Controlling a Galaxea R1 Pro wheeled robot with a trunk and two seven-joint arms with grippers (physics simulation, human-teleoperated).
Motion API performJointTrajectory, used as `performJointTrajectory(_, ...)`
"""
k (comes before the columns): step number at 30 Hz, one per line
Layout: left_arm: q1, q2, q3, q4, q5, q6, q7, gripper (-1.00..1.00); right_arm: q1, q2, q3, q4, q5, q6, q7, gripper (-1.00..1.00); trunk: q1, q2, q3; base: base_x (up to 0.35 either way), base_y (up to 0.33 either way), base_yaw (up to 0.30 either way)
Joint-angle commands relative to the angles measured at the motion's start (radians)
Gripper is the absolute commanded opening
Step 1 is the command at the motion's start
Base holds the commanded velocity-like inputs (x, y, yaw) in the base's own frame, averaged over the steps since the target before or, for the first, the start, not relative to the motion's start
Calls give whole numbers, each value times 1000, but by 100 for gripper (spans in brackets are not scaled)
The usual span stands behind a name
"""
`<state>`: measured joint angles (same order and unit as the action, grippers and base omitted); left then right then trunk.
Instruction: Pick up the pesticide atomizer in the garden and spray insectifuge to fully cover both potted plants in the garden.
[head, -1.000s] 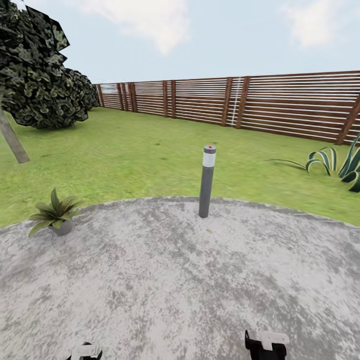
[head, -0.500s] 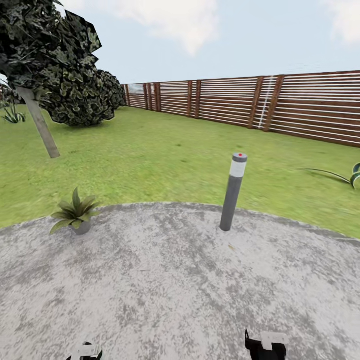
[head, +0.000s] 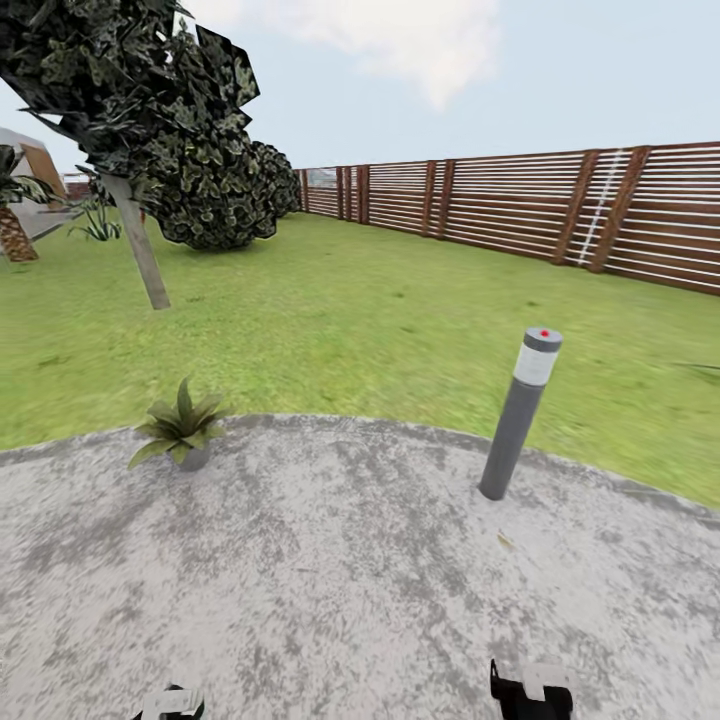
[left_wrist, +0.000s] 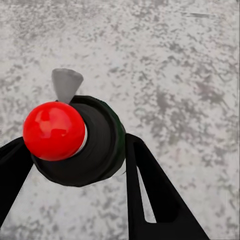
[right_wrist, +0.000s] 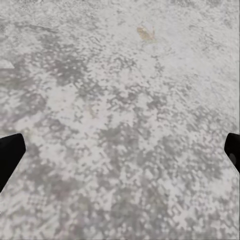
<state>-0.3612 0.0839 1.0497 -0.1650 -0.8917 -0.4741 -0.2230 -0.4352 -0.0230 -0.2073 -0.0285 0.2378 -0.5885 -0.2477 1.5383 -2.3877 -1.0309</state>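
Paved round (head: 330, 590): bare grey ahead, curved edge meeting lawn (head: 330, 320) | Edge: potted plant (head: 180, 432) at left, bollard light (head: 520, 412) at right, well apart | Left gripper (left_wrist: 75, 150): clamped around pesticide atomizer (left_wrist: 87, 142), red-topped | Right gripper (right_wrist: 120, 150): fingers spread wide, holding nothing

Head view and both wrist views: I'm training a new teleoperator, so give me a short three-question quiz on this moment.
1. True or false: the left gripper holds the pesticide atomizer.
2. The potted plant sits: A) mid-lawn, B) at the edge of the paved round, C) against the fence.
3. What colour is the dot on top of the grey bollard light?

Key: 1 true. 2 B. 3 red.
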Motion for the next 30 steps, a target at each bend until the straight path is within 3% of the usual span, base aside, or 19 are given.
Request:
performJointTrajectory(1, -1, 0, 9, -1, -3, -1, -8, -100, 0, 0, -6, 1, 11, -2, -4, 100, 0, 0, -1, 339, -133, 278)
performJointTrajectory(12, -1, 0, 8, -1, -3, -1, -8, -100, 0, 0, -6, 1, 11, -2, -4, 100, 0, 0, -1, 270, -113, 278)
performJointTrajectory(30, -1, -1, 8, -1, -3, -2, -9, -100, 0, 0, -6, 1, 11, -2, -4, 100, 0, 0, -1, 13, -2, 278)
